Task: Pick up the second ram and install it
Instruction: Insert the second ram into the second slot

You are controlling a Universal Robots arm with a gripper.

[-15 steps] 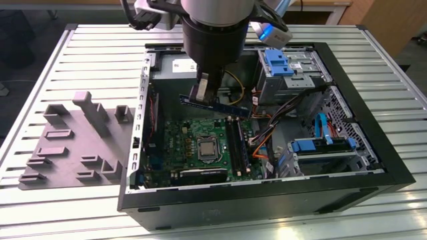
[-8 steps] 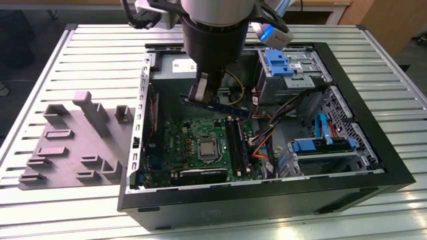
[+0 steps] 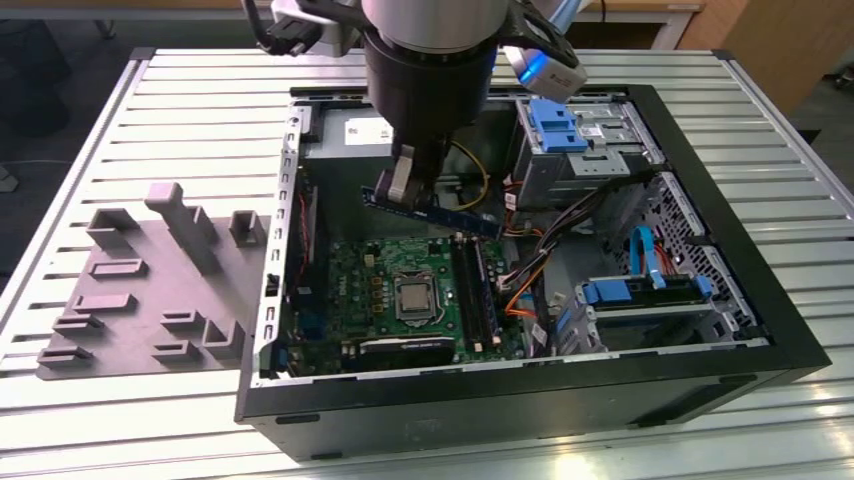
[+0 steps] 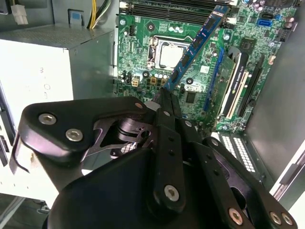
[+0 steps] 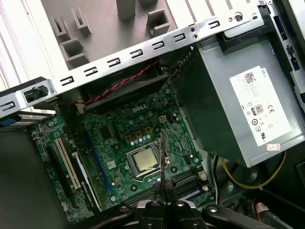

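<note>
Over the open black computer case [image 3: 534, 405]: the arm's black 2-finger gripper [image 3: 400, 190] hangs above the green motherboard [image 3: 387, 290].
Gripper: clamped narrow on 1 end of the second ram [image 3: 441, 213], a long, narrow, flat dark-blue memory stick.
Ram's place: in the air, clear of the board, near the far end of the black memory slots [image 3: 477, 285].
Long axis: it runs from the fingertips toward the exterior view's right, dipping slightly. The slots run across that line, so the stick looks crosswise to them.
Second wrist view: the stick's flat face [image 4: 195, 45] shows, reaching out past the gripper [image 4: 167, 93].
First wrist view: the same stick is edge-on, a thin line [image 5: 162, 157] beside the silver square processor socket [image 5: 145, 161].
Grey plastic holder tray [image 3: 134, 290]: well apart, on the slatted metal table [image 3: 200, 100] at the exterior view's left.
</note>
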